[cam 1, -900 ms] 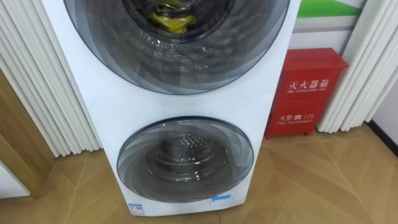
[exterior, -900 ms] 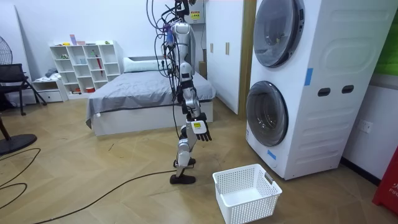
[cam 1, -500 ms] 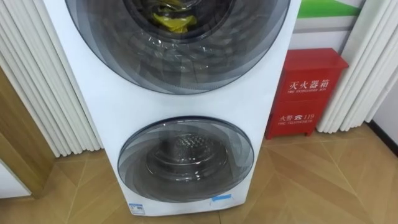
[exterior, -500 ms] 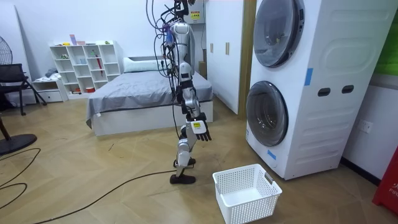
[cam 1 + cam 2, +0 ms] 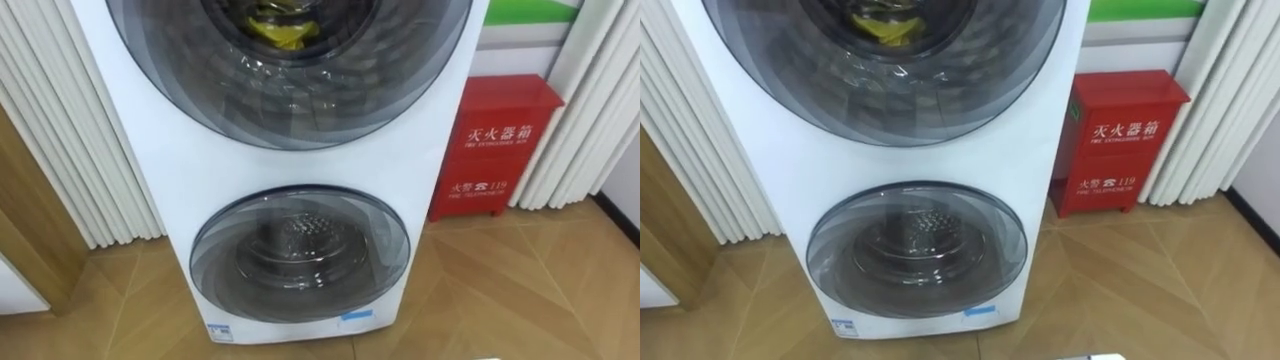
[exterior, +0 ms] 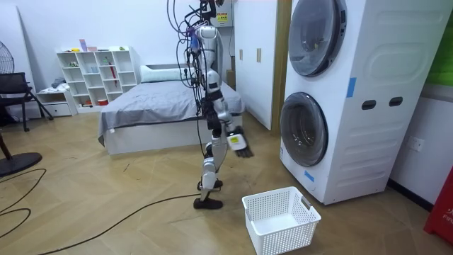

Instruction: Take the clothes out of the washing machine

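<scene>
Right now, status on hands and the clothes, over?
Right hand open, empty, held out toward washing machine. Yellow cloth behind upper door, shut, blocking access. White basket on floor by machine.

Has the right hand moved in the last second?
Yes. In the room view the right hand has swung forward and slightly up, closer to the washing machine.

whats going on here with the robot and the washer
The robot stands facing the stacked washing machine, its right hand held out toward it and touching nothing. The upper door and lower door are shut. A yellow garment lies behind the upper one. A white basket sits beside the machine.
</scene>
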Motion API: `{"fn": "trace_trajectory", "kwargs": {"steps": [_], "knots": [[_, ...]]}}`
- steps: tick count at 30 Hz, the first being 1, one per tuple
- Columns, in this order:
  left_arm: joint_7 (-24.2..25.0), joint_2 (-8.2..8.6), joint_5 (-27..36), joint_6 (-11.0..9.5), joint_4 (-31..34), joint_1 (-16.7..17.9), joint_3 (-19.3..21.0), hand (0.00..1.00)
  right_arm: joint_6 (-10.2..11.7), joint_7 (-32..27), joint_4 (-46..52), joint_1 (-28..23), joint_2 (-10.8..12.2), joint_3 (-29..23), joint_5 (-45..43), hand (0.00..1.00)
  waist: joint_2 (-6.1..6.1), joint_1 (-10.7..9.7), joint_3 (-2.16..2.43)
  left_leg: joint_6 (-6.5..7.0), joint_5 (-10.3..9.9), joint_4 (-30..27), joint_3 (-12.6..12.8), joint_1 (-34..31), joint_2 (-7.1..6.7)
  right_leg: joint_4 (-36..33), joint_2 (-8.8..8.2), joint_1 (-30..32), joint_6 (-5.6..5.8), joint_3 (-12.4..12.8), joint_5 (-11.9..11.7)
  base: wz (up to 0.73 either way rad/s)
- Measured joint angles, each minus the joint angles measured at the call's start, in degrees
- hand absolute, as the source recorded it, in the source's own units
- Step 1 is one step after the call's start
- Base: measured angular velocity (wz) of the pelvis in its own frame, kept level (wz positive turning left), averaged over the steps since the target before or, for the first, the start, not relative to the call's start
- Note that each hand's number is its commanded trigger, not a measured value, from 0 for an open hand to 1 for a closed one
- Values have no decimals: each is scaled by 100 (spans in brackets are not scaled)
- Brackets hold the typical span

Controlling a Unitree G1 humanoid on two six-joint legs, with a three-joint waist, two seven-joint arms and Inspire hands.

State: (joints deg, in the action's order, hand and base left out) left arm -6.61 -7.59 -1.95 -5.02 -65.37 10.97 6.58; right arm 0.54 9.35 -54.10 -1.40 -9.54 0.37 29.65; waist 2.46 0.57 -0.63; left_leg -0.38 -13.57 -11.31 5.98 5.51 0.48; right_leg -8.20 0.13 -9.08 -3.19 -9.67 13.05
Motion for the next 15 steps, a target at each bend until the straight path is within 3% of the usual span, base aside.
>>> {"fn": "trace_trajectory", "kwargs": {"steps": [5, 7, 15], "knots": [[111, -95, -34, 49, 26, -24, -36, 0, 103, -307, 1730, 603, -273, -182, 79, 0, 67, 18, 0, 11, 7, 0, -97, -16, -14, -14, -9, -4, 4, -140, -3, 9], [126, -125, -44, 158, 28, -23, -38, 0, 124, -383, 2501, 743, -417, -163, 30, 0, 83, 105, 9, 11, 8, 2, -102, -14, -9, -43, -7, 8, 4, -167, -3, 2], [108, -217, -435, 469, 153, 171, -54, 0, 89, -931, 3927, 1213, -640, -169, -248, 0, 193, 182, 81, 23, 16, 55, -317, -94, -26, -54, -2, 44, 9, -308, -6, 13]]}}
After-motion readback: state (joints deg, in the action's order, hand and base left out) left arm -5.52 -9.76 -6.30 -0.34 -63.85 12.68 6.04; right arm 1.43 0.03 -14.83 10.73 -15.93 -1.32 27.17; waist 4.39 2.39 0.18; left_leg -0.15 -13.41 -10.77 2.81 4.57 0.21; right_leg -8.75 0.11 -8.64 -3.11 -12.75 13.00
